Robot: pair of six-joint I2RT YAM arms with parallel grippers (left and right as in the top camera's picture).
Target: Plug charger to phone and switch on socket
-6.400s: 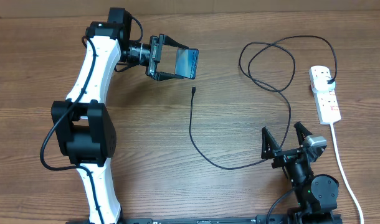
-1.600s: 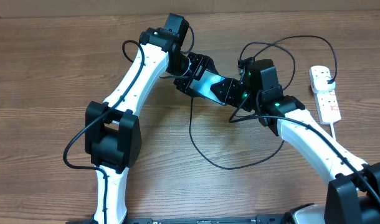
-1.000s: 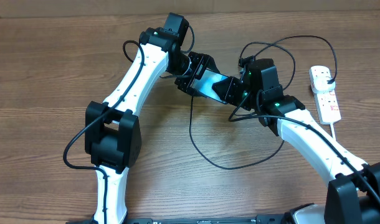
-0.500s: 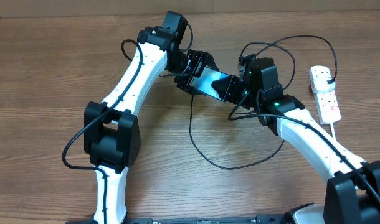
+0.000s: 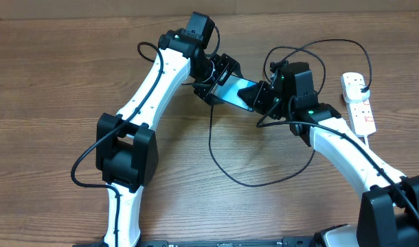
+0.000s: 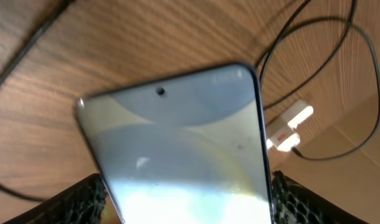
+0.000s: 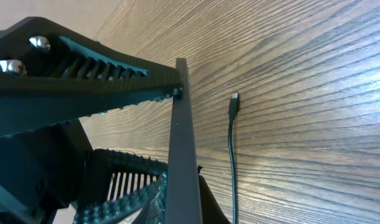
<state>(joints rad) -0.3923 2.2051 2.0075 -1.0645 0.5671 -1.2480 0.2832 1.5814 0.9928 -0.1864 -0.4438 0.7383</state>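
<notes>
The phone [image 5: 237,90], screen lit, hangs above the table between both arms. My left gripper [image 5: 220,77] straddles its long sides; in the left wrist view the phone [image 6: 177,137] fills the space between the jaws of the left gripper [image 6: 187,190], with a thin gap at each side. My right gripper [image 5: 264,100] is shut on the phone's near end; the right wrist view shows the phone [image 7: 181,143] edge-on inside that gripper [image 7: 180,198]. The charger [image 5: 227,171] lies looped on the table, its connector tip [image 7: 235,99] loose and its plug in the socket [image 5: 358,103].
The thick white cord [image 5: 378,185] runs from the socket towards the front right edge. Loops of the black cable [image 5: 295,65] lie behind my right arm. The socket [image 6: 289,126] also shows in the left wrist view, past the phone.
My left jaws have spread off the phone's sides while the right gripper closed on its end. The left gripper and the phone moved right and towards the front, and the right gripper moved left and back to meet them.
</notes>
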